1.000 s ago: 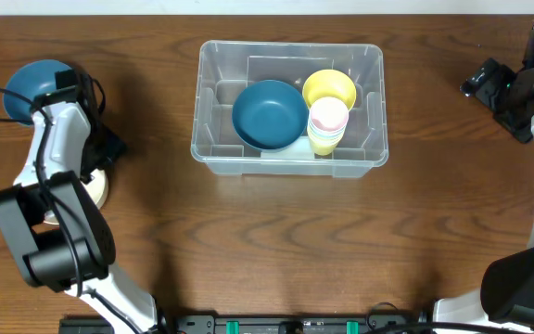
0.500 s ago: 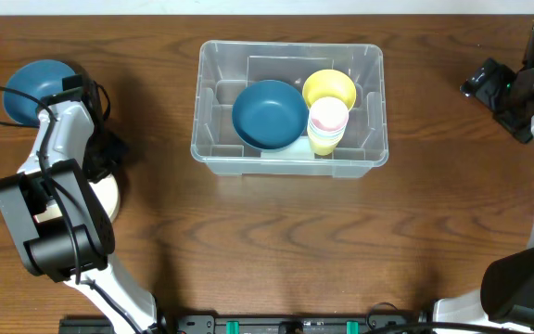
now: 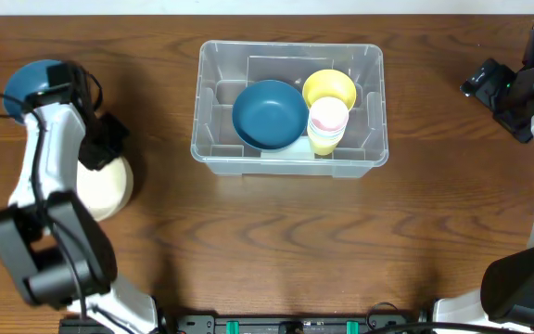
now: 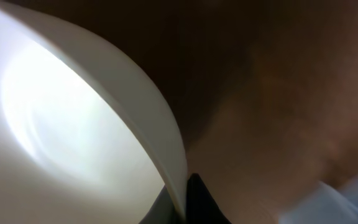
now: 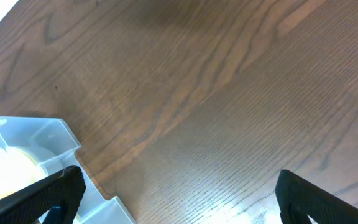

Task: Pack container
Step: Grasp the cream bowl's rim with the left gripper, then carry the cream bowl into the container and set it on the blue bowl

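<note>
Left hand (image 4: 181, 200) tight on cream bowl (image 4: 73, 124)

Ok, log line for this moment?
left gripper: shut on cream bowl rim | right gripper: open, far right | container: holds blue bowl, cups

Blue bowl (image 3: 270, 114) and stacked cups (image 3: 327, 125) crowd the container (image 3: 290, 45); open table (image 3: 295, 241) surrounds it.
</note>
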